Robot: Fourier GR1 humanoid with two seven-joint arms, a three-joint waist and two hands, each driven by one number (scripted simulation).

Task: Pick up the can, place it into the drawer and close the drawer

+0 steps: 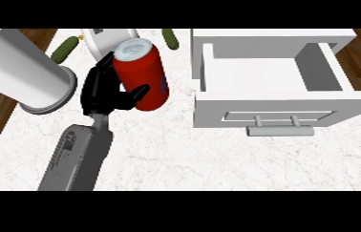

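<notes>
Your left hand (104,90), left of centre, has its fingers and thumb curled round the red can (144,73). The can is tilted, top toward the upper edge, likely lifted off the counter (211,164) for carrying. The drawer (211,109) at the right stands pulled open with its handle (281,129) toward the lower edge, so it can take the can, which is well left of it; the right hand is not visible.

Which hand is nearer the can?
Left. The left hand is curled round the can from the view's left; the right hand is not in view.
</notes>
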